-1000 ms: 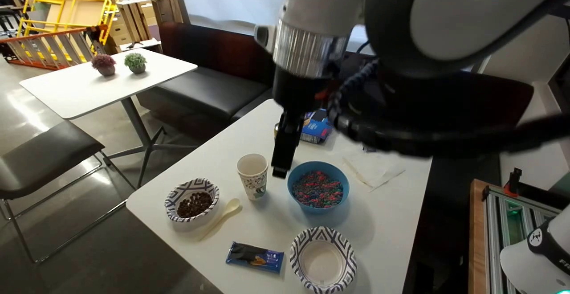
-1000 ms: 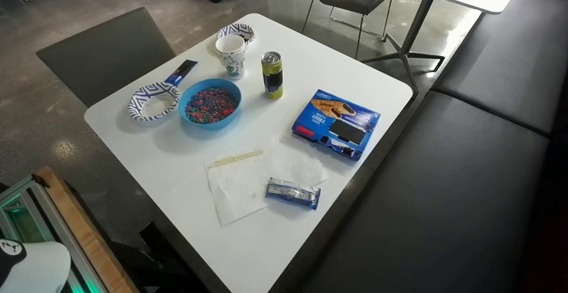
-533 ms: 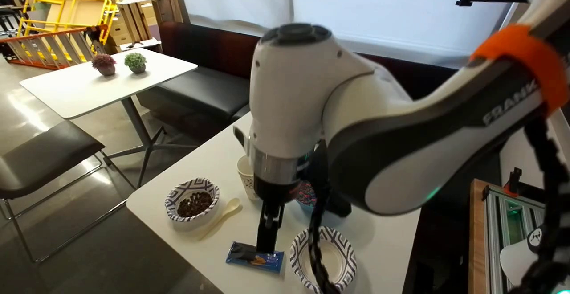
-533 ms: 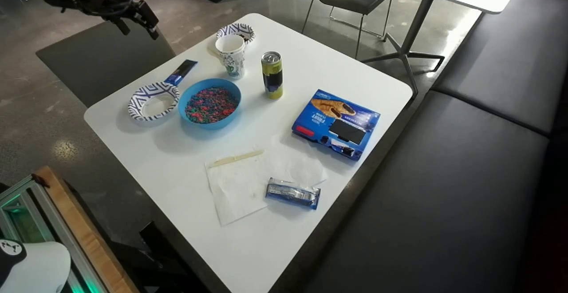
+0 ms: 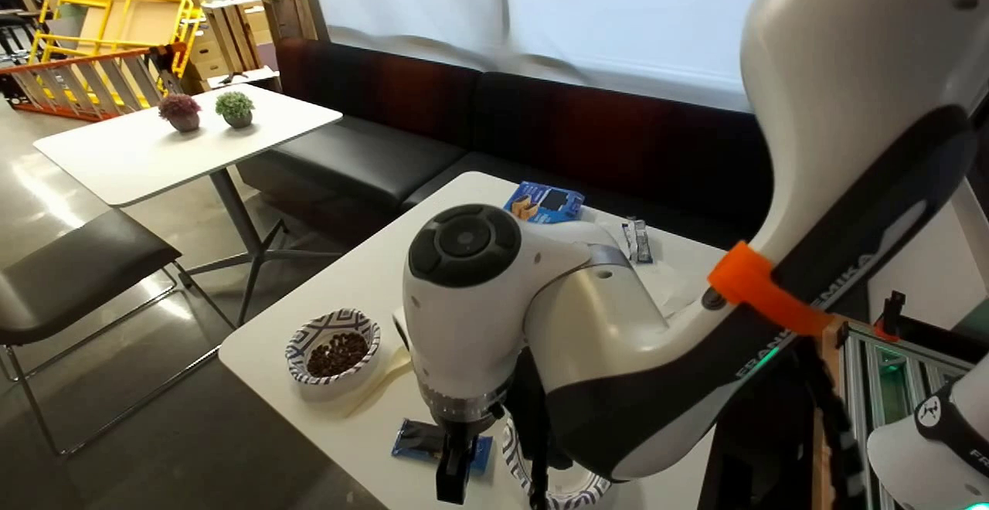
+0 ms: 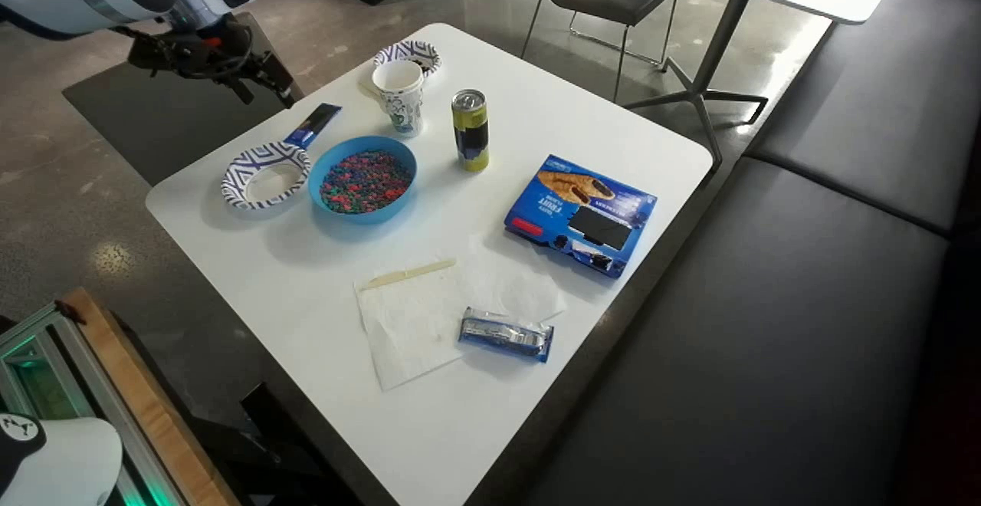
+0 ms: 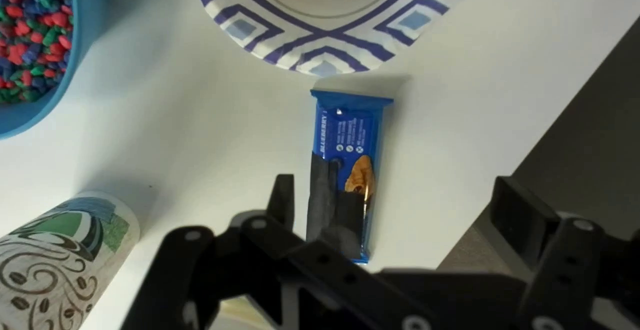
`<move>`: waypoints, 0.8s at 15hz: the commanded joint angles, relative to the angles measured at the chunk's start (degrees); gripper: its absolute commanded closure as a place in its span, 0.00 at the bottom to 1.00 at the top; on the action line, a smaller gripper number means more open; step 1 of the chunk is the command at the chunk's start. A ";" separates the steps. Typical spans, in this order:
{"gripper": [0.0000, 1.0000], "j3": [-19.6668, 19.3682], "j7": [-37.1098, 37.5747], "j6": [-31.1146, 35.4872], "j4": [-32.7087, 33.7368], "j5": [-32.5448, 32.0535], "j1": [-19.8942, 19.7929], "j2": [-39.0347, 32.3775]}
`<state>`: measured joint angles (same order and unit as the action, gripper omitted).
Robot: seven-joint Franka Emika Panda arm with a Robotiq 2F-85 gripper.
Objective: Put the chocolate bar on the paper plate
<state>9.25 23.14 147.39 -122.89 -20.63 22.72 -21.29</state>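
Note:
The chocolate bar (image 7: 350, 125) lies flat on the white table in a dark blue wrapper with black and light markings. It also shows in both exterior views (image 5: 419, 439) (image 6: 313, 126), partly covered by the gripper in one of them. The paper plate (image 7: 325, 50), white with a striped rim, lies just beyond the bar's far end; the arm hides part of it in an exterior view (image 5: 516, 452). My gripper (image 7: 395, 190) is open and empty above the table edge. The bar shows between its fingers, nearer the left finger (image 7: 284, 200). The gripper also shows in an exterior view (image 6: 267, 98).
A blue bowl (image 6: 360, 217) of coloured pieces stands beside the plate. A paper cup (image 6: 406, 111), a can (image 6: 471, 134), a blue box (image 6: 579, 218), an opened packet (image 6: 506, 335), a napkin (image 6: 406, 337) and a patterned bowl (image 5: 369, 321) with brown pieces stand or lie around.
The arm has come mostly straight down toward the chocolate bar at the table's edge. The objects on the table have not moved.

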 commanded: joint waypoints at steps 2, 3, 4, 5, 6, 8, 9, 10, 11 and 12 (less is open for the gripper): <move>0.00 -2.17 -0.07 0.00 1.91 -0.05 1.95 -2.42; 0.00 -2.56 -0.08 0.01 2.84 -0.03 2.21 -3.41; 0.00 -2.80 -0.09 0.02 3.48 -0.01 2.36 -4.06; 0.00 -2.90 -0.11 0.02 3.91 0.01 2.40 -4.43; 0.00 -2.93 -0.11 0.03 4.12 0.02 2.42 -4.55; 0.00 -2.93 -0.11 0.03 4.28 0.02 2.45 -4.56; 0.00 -2.92 -0.11 0.03 4.30 0.02 2.46 -4.56; 0.00 -2.42 -1.07 0.07 4.98 1.23 1.71 -5.40; 0.00 -2.18 -1.93 0.25 5.36 2.09 1.13 -5.92; 0.00 -2.09 -2.50 -0.06 5.82 2.87 0.68 -6.43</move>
<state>7.08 23.04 147.39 -118.49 -20.48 24.18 -25.99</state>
